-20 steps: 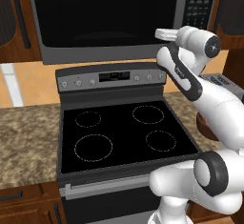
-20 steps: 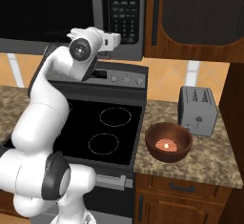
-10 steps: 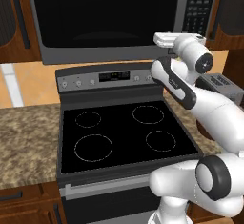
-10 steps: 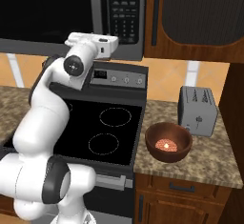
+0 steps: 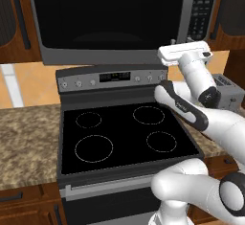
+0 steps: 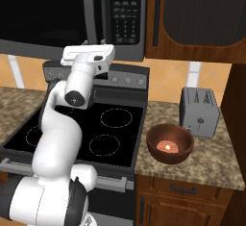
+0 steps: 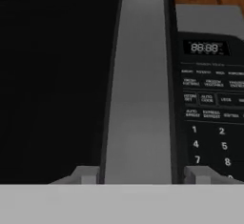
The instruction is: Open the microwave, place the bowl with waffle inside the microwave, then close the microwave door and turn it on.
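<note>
The microwave (image 5: 110, 23) hangs above the stove, and its black glass door (image 5: 105, 13) is slightly open. In the hand view my gripper (image 7: 143, 175) is open, with one fingertip (image 7: 86, 174) on each side of the long grey bar handle (image 7: 140, 89). The keypad (image 7: 209, 123) lies just right of the handle. I cannot tell whether the tips touch the bar. The white hand (image 6: 89, 54) sits just below the microwave's lower edge, near the keypad (image 6: 126, 13). The reddish-brown bowl (image 6: 169, 143) rests on the counter right of the stove, holding the waffle (image 6: 167, 146).
A black-topped stove (image 5: 124, 133) with four burner rings lies under the arm. A small grey toaster (image 6: 199, 110) stands behind the bowl on the speckled counter (image 6: 192, 165). Brown wooden cabinets (image 6: 197, 13) flank the microwave.
The hand has swung toward the microwave's handle, ending just under the microwave's bottom edge. The bowl and the base have not moved, but the door has opened slightly.
</note>
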Motion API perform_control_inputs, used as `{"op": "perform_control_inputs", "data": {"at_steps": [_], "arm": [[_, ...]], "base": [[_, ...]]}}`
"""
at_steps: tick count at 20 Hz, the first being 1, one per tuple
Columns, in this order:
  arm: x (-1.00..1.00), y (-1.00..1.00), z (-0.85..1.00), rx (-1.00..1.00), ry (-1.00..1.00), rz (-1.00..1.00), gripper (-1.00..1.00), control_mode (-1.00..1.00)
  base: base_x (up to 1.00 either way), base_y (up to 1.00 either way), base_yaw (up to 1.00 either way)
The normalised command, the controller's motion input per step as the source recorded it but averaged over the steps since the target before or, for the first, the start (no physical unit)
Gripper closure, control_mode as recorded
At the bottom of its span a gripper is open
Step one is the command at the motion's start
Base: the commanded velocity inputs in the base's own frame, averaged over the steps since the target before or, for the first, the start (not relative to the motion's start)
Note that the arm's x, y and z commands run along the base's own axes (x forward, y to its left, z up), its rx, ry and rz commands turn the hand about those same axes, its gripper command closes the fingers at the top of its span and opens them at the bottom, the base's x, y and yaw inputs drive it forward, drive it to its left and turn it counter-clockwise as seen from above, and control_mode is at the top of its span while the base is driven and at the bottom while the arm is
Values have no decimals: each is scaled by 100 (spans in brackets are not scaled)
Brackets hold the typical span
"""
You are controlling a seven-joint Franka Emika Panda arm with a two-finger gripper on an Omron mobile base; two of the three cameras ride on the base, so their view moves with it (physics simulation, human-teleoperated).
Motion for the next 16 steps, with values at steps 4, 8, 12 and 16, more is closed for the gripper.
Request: {"op": "perform_control_inputs", "data": {"at_steps": [4,8,12,16], "arm": [[-100,90,81,-24,64,19,100,-100],[-100,100,83,-31,66,19,100,-100],[-100,100,86,-43,56,21,100,-100],[-100,100,86,-44,45,23,100,-100]], "base": [[0,0,0],[0,0,0],[0,0,0],[0,0,0]]}}
